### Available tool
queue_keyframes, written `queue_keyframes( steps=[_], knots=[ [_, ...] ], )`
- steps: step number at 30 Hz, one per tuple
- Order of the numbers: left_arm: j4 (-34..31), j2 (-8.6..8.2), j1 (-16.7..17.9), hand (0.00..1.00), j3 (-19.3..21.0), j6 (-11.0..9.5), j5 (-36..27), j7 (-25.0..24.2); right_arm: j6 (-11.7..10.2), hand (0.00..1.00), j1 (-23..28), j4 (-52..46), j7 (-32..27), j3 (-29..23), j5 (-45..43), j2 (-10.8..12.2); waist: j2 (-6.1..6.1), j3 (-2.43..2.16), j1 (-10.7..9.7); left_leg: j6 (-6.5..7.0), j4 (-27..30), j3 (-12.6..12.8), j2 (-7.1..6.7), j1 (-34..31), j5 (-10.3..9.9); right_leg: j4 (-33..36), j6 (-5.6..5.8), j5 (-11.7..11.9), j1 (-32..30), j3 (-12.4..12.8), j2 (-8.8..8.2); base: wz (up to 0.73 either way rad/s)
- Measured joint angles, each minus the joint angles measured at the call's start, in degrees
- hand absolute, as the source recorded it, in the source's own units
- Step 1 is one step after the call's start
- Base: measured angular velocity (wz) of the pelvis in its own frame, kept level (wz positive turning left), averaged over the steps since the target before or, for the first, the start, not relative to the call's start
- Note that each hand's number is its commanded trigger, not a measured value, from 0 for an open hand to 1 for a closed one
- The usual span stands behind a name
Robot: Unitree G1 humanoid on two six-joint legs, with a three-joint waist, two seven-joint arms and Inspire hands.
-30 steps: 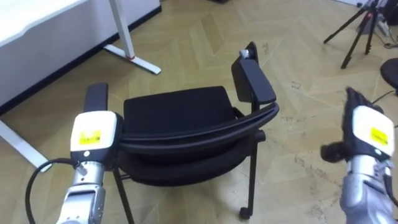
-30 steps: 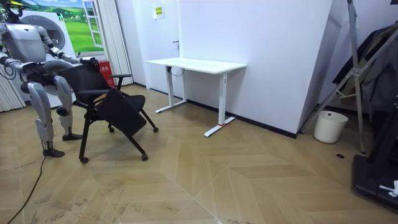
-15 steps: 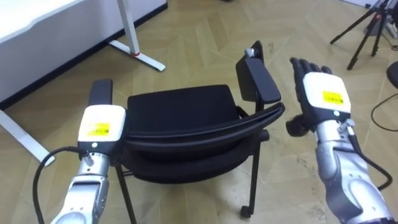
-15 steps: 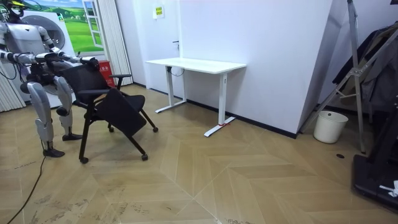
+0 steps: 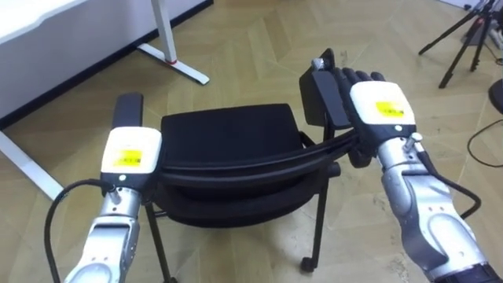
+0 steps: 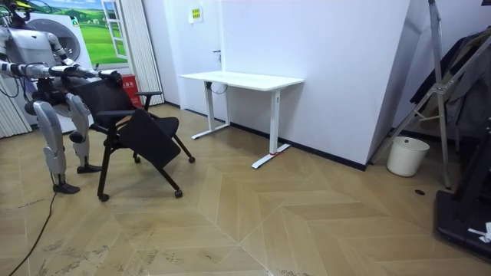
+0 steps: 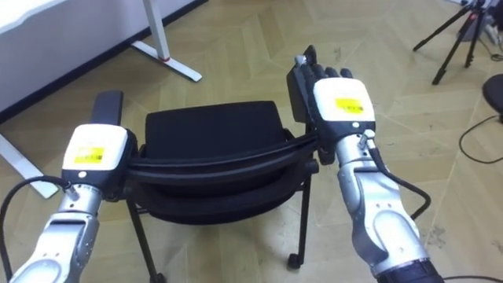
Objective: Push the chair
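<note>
- One chair [image 5: 228, 137] stands before us on the floor [image 5: 251, 47], near the desk [image 5: 23, 16].
- Right hand [image 5: 379, 110] lies at the right end of the backrest [image 5: 251, 167], fingers seemingly straight over the armrest [image 5: 318, 94], gripping nothing.
- Left hand [image 5: 130, 153] sits at the other end; its grip we cannot tell.
- We judge contact made; the push itself remains to do.

**Mostly matt black and satin wood**

Chair [image 5: 236, 189] seat [image 5: 228, 130] looks like matt black cloth, backrest rim [image 5: 251, 167] is smooth plastic with a slight sheen. Wood floor [image 5: 259, 47] is satin, scuffed in spots. Desk [image 5: 31, 20] smooth white. Left hand [image 5: 130, 153] and right hand [image 5: 377, 110]: glossy white plastic shells.
</note>
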Motion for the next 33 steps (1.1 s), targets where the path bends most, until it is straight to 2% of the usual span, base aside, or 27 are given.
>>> queue_keyframes(
  steps=[3,7,9,14,18,24,27,29,33],
  knots=[
    [-0.3,0.06,-0.1,1.00,-0.1,-0.1,0.0,0.4,-0.1,0.00,-0.2,-0.5,0.6,1.7,-0.1,-1.2,-0.02,-0.01,0.2,0.08,0.1,-0.1,0.00,-0.6,0.1,0.1,-0.01,0.0,-0.5,-0.1,-0.01,0.02],
    [0.2,0.27,-1.2,1.00,-1.0,-0.6,0.0,0.5,-0.3,0.00,-0.3,-2.5,2.8,4.4,-0.5,-2.7,-0.31,-0.06,1.5,0.07,0.1,-0.1,0.00,-0.6,0.1,0.2,-0.04,0.0,-0.8,0.0,-0.01,0.00],
    [0.5,0.31,-1.6,1.00,-1.4,-0.9,0.0,0.6,-0.8,0.00,-0.3,-2.5,4.0,5.4,-1.5,-2.8,-0.51,-0.05,2.0,0.08,0.1,-0.1,0.00,-0.5,0.1,0.2,-0.06,0.0,-0.7,0.0,-0.01,0.00],
    [2.2,0.41,-3.3,1.00,-2.2,-2.0,-0.1,0.7,-2.6,0.00,-0.3,-2.7,6.6,6.8,-1.8,-2.9,-1.13,0.30,2.9,0.08,0.1,-0.2,0.00,0.0,0.1,0.2,-0.06,0.0,-0.2,0.0,-0.03,0.00],
    [3.2,0.39,-3.9,1.00,-2.2,-2.6,-0.1,0.9,-3.2,0.00,-0.3,-2.7,7.4,7.4,-2.0,-2.8,-1.08,0.32,2.9,0.08,0.1,-0.2,0.00,0.0,0.1,0.1,-0.06,0.0,0.1,-0.1,-0.02,0.00],
    [5.3,0.30,-4.7,1.00,-2.2,-4.6,-0.3,2.9,-4.5,0.00,-0.2,-2.7,7.9,9.4,-2.2,-2.9,-0.59,0.56,3.4,0.08,-0.1,-0.5,0.00,0.1,0.1,0.0,-0.06,0.0,0.4,-0.5,-0.02,0.01],
    [5.6,0.29,-5.0,1.00,-2.2,-5.6,-0.2,3.3,-4.9,0.00,-0.1,-2.7,8.4,10.9,-2.0,-2.8,-0.50,0.52,3.4,0.08,-0.1,-1.1,0.00,0.0,0.1,0.0,-0.06,0.0,0.5,-1.1,-0.03,0.11],
    [6.0,0.28,-5.4,1.00,-2.5,-6.3,-0.3,3.9,-6.1,0.00,-0.1,-2.6,9.1,11.4,-1.9,-2.8,-0.49,0.50,3.6,0.08,0.0,-1.7,0.00,-0.3,0.1,0.0,-0.06,0.0,0.5,-1.5,-0.07,0.11],
    [6.3,0.25,-6.0,1.00,-2.8,-7.3,-0.3,4.0,-6.4,0.00,0.3,-2.6,9.1,11.4,-1.6,-2.8,-0.57,0.43,4.4,0.08,0.0,-1.8,0.00,-0.4,0.1,-0.4,-0.06,0.0,0.7,-1.6,-0.08,0.02]
  ],
)
